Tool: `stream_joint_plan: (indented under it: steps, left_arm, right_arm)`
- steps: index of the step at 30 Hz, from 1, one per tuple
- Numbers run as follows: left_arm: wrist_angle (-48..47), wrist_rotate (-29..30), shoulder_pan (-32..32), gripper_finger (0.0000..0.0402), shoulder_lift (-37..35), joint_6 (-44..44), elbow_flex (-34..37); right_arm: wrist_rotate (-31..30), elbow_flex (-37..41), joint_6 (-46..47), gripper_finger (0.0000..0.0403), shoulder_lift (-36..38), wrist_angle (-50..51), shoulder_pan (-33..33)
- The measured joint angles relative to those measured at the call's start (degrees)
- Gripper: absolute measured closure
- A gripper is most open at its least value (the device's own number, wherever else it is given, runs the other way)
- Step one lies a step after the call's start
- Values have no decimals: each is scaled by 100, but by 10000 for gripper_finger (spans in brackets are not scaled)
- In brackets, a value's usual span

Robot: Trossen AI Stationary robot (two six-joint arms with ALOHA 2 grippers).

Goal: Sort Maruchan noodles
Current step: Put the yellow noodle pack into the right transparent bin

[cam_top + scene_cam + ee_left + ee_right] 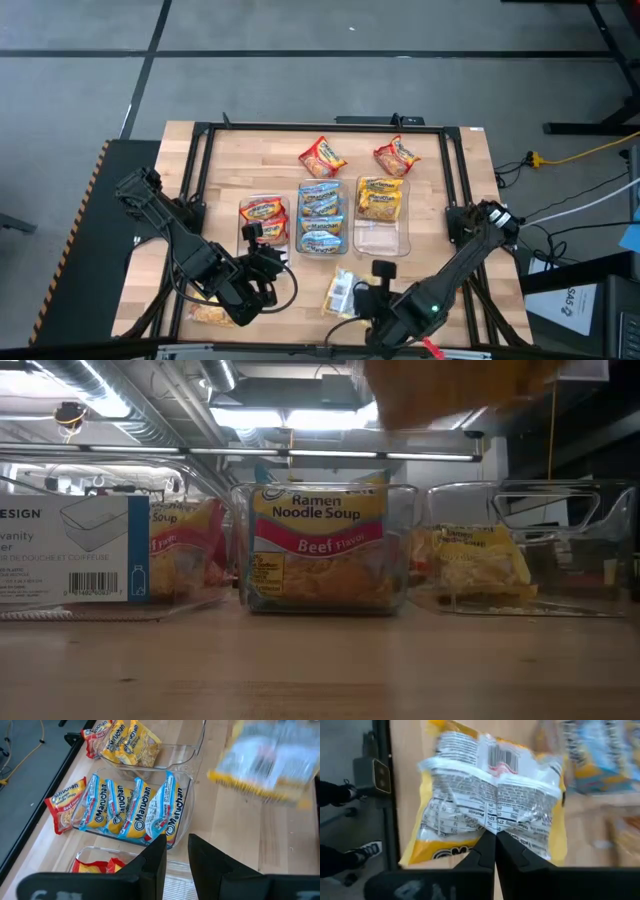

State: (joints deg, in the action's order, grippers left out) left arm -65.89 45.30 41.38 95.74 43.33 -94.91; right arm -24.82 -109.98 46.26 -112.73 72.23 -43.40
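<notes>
My right gripper [495, 836] is clamped on a crinkly yellow plastic noodle packet [490, 795], lifted near the table's front edge. Left gripper [177, 851] waits w/ fingers slightly apart, near the clear rectangular plastic bin of red packets [132, 810].

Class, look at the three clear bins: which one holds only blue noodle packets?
The middle bin: its blue packets stand in a row, while the left bin holds red packets and the right bin yellow ones.
</notes>
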Motion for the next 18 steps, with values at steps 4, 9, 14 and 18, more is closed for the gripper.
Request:
stream_joint_plan:
  steps: [4,9,14,18]
  left_arm:
    - [0,0,1,328,0,0,0]
    - [2,2,0,328,0,0,1]
    - [50,-6,16,328,0,2,4]
    - [52,-161,30,328,0,2,4]
  right_arm:
    - [466,-1261,546,402,7,1561,320]
    - [1361,-2143,135,403,183,1642,1079]
    - [1794,-2297,-178,403,197,1742,1956]
    - [2628,-1963,-219,403,347,1796,2707]
